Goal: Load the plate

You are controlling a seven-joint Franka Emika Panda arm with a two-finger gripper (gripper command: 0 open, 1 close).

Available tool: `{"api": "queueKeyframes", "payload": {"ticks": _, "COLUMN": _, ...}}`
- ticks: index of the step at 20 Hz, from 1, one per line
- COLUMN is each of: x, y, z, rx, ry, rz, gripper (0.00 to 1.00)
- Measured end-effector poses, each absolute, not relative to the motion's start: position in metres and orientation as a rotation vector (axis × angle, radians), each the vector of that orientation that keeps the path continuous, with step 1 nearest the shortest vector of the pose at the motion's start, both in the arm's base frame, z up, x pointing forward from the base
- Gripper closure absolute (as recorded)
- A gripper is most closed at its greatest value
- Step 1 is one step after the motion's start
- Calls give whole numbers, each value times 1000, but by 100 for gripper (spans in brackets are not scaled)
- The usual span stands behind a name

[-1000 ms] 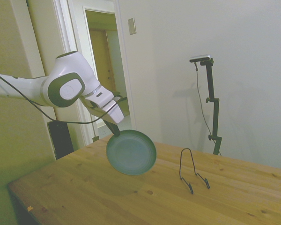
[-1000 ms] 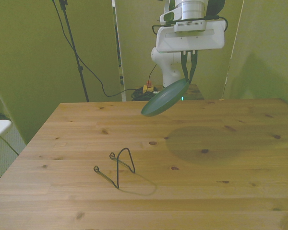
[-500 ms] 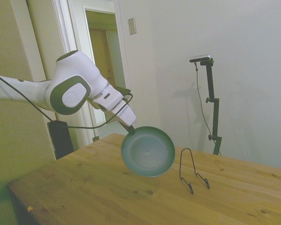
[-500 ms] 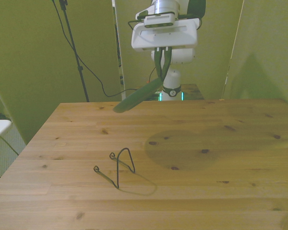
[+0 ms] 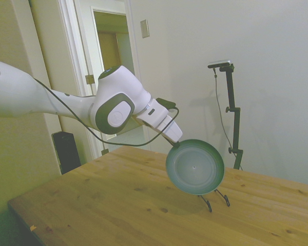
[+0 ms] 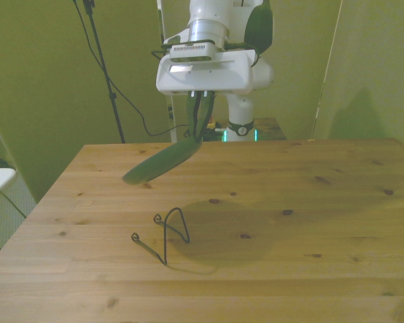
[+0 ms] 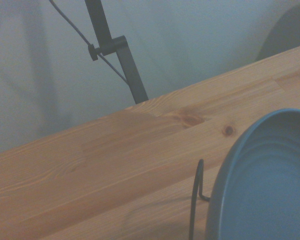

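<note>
Now the gripper (image 6: 198, 129) is farther across the table (image 6: 323, 222), its fingers pinching the plate (image 5: 195, 167) by the rim. It hangs tilted in the air, just above the wire stand (image 6: 167, 233).

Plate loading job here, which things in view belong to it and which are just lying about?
Belongs to the job:
- the plate, held in the air by its rim
- the claw, shut on the plate
- the wire stand, empty on the table

Just lying about:
- nothing else is on the table
</note>
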State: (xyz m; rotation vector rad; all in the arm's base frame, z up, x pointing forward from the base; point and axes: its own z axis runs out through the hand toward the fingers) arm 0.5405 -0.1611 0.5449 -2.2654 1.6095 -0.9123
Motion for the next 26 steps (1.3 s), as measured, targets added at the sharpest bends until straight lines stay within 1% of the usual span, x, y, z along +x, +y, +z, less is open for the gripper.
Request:
{"api": "queueKeyframes", "payload": {"ticks": 6, "x": 539, "y": -174, "z": 551, "rx": -2197, "ry": 1572, "rz": -1005, "gripper": 100}}
{"api": "queueKeyframes", "payload": {"ticks": 12, "x": 535, "y": -181, "z": 533, "rx": -2114, "ry": 1509, "rz": -1130, "gripper": 100}}
{"api": "queueKeyframes", "payload": {"ticks": 17, "x": 555, "y": -179, "z": 510, "rx": -2028, "ry": 1497, "rz": -1194, "gripper": 100}}
{"api": "queueKeyframes", "payload": {"ticks": 21, "x": 568, "y": -170, "z": 510, "rx": -1980, "ry": 1478, "rz": -1197, "gripper": 100}}
{"api": "queueKeyframes", "payload": {"ticks": 26, "x": 568, "y": -169, "z": 510, "rx": -1962, "ry": 1448, "rz": -1208, "gripper": 100}}
